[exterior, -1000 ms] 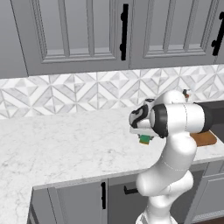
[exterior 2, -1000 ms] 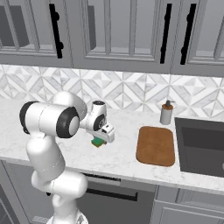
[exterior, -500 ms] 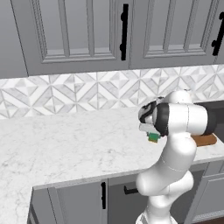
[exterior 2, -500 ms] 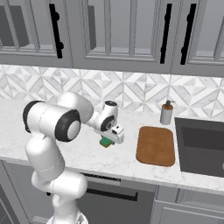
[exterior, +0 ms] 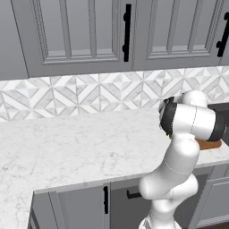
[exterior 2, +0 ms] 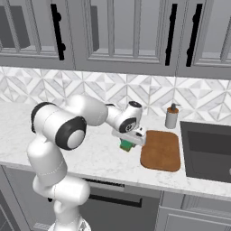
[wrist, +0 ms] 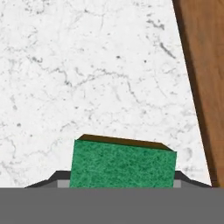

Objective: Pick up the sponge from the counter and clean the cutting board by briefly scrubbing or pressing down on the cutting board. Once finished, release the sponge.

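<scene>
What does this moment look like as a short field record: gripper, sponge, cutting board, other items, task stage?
gripper: gripper shut on the sponge
sponge: sponge green face toward the hand camera, carried above the counter, not yet over the board
cutting board: cutting board flat on the counter, bare, just beside the sponge toward the sink
other items: soap dispenser behind the board; sink next to it
task stage: sponge picked up, scrubbing not begun

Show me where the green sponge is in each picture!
Left base view: I can't make it out beside the arm.
Right base view: middle, the sponge in the gripper, left of the cutting board.
Hand view: bottom middle.
Shared landmark: the cutting board.
</scene>
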Tool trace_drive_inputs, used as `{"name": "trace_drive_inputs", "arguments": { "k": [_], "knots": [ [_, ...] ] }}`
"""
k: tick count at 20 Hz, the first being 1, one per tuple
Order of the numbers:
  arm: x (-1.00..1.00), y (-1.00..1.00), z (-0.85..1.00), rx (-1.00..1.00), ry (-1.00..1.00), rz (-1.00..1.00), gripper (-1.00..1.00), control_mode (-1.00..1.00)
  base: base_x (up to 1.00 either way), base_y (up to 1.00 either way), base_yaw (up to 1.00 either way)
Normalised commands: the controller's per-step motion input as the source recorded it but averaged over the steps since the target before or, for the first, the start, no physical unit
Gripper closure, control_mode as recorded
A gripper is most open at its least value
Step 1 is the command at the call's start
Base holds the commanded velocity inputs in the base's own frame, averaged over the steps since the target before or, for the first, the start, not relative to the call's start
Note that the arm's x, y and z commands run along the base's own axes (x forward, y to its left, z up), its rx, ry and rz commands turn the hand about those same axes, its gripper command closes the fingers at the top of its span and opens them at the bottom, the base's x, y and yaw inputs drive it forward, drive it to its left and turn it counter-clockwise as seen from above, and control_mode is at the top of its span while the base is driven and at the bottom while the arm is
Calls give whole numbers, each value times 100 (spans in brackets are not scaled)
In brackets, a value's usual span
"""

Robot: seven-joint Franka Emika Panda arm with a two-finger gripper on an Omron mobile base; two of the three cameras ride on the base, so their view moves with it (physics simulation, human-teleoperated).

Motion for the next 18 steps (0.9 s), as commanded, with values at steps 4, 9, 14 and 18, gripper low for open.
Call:
{"name": "trace_drive_inputs", "arguments": {
  "k": [4, 9, 14, 18],
  "knots": [
    [-9, -53, 0, 0, -1, 20, 100, -100, 0, 0, 0],
    [-37, -31, 0, -1, -7, 13, 100, -100, 0, 0, 0],
    [-37, -3, -1, -5, -6, 10, 100, -100, 0, 0, 0],
    [-13, 0, -18, -8, -1, 2, 100, -100, 0, 0, 0]
  ]
}}
